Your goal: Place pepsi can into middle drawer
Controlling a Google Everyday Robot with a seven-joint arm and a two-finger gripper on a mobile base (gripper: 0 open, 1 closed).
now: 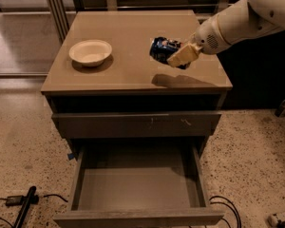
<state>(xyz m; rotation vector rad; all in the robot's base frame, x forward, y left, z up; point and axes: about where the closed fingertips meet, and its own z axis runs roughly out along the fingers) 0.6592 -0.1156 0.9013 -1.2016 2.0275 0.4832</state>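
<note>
The pepsi can (161, 47) is dark blue with white markings. It is tilted on its side in the air above the right part of the cabinet top (133, 37), casting a shadow below it. My gripper (176, 56) comes in from the right on a white arm and is shut on the can, with one cream finger (180, 56) across the can's front. The middle drawer (137, 182) is pulled wide open at the bottom of the view, with a bare grey floor and nothing inside it.
A white bowl (90, 52) sits on the left of the cabinet top. A shut grey drawer front with pale scuffs (137, 124) lies above the open drawer. Black cables and a dark bar (23, 205) lie on the speckled floor at lower left.
</note>
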